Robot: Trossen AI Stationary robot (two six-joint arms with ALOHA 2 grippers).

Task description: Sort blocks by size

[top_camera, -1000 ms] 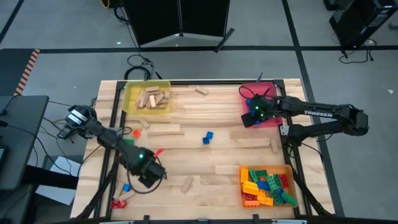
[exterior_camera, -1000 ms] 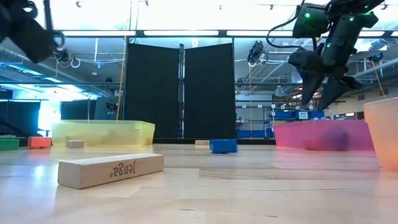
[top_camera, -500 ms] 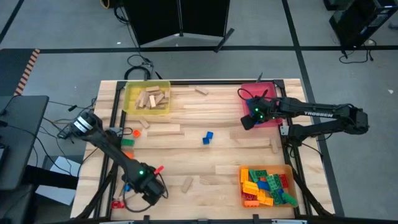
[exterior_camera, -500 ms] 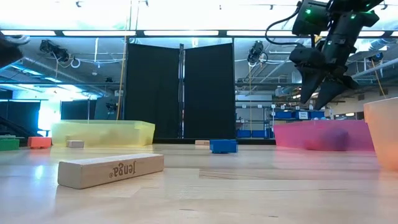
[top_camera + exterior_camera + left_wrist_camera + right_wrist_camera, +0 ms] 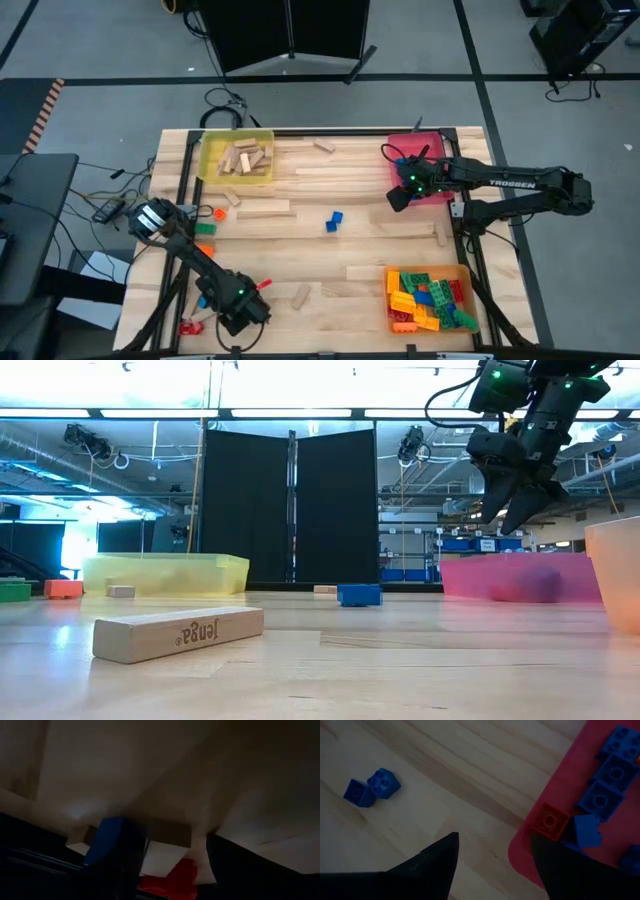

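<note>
My left gripper hangs low over the table's near left corner, open. Its wrist view shows a blue brick, a tan wooden block and a red brick close below, the last two between the fingers; I cannot tell whether it touches them. My right gripper is open and empty in the air beside the red tray's left edge; it also shows in the low view. The tray holds blue bricks and a red brick. Two blue bricks lie mid-table.
A yellow tray with wooden blocks stands at the far left. An orange tray full of coloured bricks stands at the near right. Loose wooden blocks and an orange and a green brick lie on the table.
My left gripper has gone toward the table's near edge and down, out of the low view, and now hangs over the bricks at the near left corner.
</note>
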